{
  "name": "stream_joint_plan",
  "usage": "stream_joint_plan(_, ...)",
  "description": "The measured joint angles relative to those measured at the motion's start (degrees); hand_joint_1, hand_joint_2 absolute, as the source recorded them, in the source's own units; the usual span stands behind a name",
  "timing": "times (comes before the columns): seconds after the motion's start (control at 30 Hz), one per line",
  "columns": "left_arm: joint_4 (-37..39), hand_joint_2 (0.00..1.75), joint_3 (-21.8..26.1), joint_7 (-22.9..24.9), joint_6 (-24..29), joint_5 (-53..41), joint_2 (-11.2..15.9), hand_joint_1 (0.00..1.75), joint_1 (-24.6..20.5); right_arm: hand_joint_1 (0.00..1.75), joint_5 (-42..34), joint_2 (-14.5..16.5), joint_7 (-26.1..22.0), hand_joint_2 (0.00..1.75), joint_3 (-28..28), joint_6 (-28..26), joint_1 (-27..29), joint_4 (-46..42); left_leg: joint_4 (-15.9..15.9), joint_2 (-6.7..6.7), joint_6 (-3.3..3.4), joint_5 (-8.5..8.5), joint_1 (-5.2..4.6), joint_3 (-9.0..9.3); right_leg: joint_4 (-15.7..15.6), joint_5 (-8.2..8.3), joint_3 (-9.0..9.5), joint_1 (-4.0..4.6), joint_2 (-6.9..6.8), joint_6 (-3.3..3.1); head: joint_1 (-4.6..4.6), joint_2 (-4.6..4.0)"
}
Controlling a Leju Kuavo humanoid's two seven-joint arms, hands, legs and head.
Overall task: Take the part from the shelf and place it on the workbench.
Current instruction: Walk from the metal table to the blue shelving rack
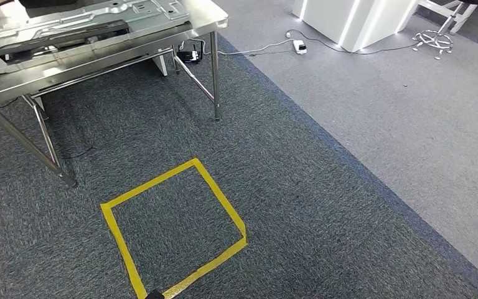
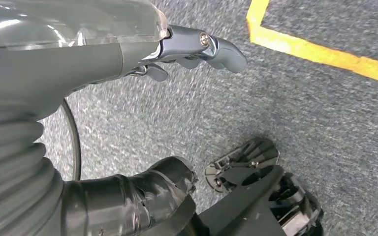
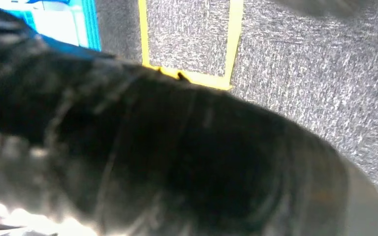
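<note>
The steel workbench [image 1: 109, 61] stands at the far left in the head view. On it lie a flat silver stamped panel [image 1: 131, 11] and a long black part [image 1: 62, 36]. My left hand [image 2: 187, 51] hangs low over the dark carpet beside the yellow tape, its thumb stretched out, and it holds nothing. In the right wrist view a big blurred black mass [image 3: 177, 157] lies close to the lens and hides my right hand's fingers, so I cannot tell whether that hand holds anything.
A yellow tape square [image 1: 174, 224] marks the dark carpet in front of me. The bench's slanted legs [image 1: 50, 149] reach the floor at the left. Cables and a power strip [image 1: 299, 45], a white lit counter [image 1: 355, 18] and a chair base [image 1: 434, 40] lie far right.
</note>
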Motion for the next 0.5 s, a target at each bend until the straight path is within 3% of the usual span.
stream_joint_plan(0.07,0.0,1.75,0.0,0.0,0.0,0.0,0.0,0.00,-0.1,0.00,0.0,0.0,0.0,0.00,0.0,0.0,-0.2,0.0,-0.1,0.91,-0.52,-0.29,-0.16,0.35,-5.4,1.61,2.69,0.52,-1.35,-0.64,-0.01,0.00)
stream_joint_plan(0.1,0.0,1.75,0.0,0.0,0.0,0.0,0.0,0.00,-0.1,0.00,0.0,0.0,0.0,0.00,-0.1,0.0,-0.2,0.0,-0.2,1.33,-0.82,-0.38,-0.22,0.50,-6.0,1.53,2.86,0.75,-1.42,-0.88,0.00,0.00)
stream_joint_plan(0.17,0.0,1.75,0.0,0.0,0.0,0.0,-0.1,0.00,-0.3,0.00,0.0,0.0,0.0,0.00,-0.1,0.0,-0.1,0.0,-0.4,1.91,-1.50,-0.54,-0.22,0.88,-6.4,1.80,2.91,0.59,-0.31,-1.42,-0.02,0.00)
stream_joint_plan(0.2,0.0,1.75,0.0,0.0,-0.1,0.0,-0.1,0.00,-0.3,0.00,0.0,0.0,0.0,0.00,-0.2,0.0,0.0,0.0,-0.1,1.33,-1.79,-0.98,-0.18,0.96,-6.9,2.02,3.14,0.38,0.24,-1.72,-0.04,0.00)
stream_joint_plan(0.27,0.0,1.75,0.0,0.0,-0.1,0.0,-0.1,0.00,-0.3,0.00,0.0,0.0,0.0,0.00,-0.2,0.0,-0.1,0.0,3.6,-1.29,-2.16,-3.59,-0.03,-0.45,-7.6,2.49,3.63,-0.01,1.29,-2.35,-0.09,0.00)
stream_joint_plan(0.3,0.0,1.75,0.0,0.0,-0.1,0.0,0.0,0.00,-0.3,0.00,0.0,0.0,0.0,0.00,-0.2,0.0,-0.1,0.0,7.2,-2.66,-2.22,-5.50,0.00,-2.04,-7.7,2.53,3.64,0.09,1.82,-2.53,-0.10,0.00)
stream_joint_plan(0.37,0.0,1.75,0.0,0.1,-0.1,0.0,0.0,0.00,0.0,0.00,0.0,0.0,0.0,0.00,-0.2,0.0,-0.2,0.0,14.2,-3.73,-2.32,-8.12,0.04,-5.56,-7.5,2.47,3.57,0.20,3.16,-2.71,-0.10,0.00)
stream_joint_plan(0.4,0.0,1.75,0.0,0.1,-0.1,0.0,0.0,0.00,0.1,0.00,0.0,0.0,0.0,0.00,-0.3,0.0,-0.2,0.0,15.5,-3.85,-2.36,-7.87,0.05,-6.42,-7.4,2.39,3.57,0.23,3.90,-2.72,-0.10,0.00)
stream_joint_plan(0.43,0.0,1.75,0.0,0.1,-0.2,0.1,0.0,0.00,0.1,0.00,0.0,0.0,0.0,0.00,-0.3,0.0,-0.1,0.0,14.5,-3.93,-2.36,-6.45,0.08,-6.23,-7.2,2.30,3.58,0.23,4.66,-2.67,-0.10,0.00)
stream_joint_plan(0.5,0.0,1.75,0.0,0.1,-0.2,0.1,0.0,0.00,0.1,0.00,0.0,0.0,0.0,0.00,-0.3,0.0,-0.1,0.0,7.6,-5.11,-2.18,-2.12,0.21,-3.51,-6.6,1.99,3.55,0.14,6.13,-2.37,-0.09,0.00)
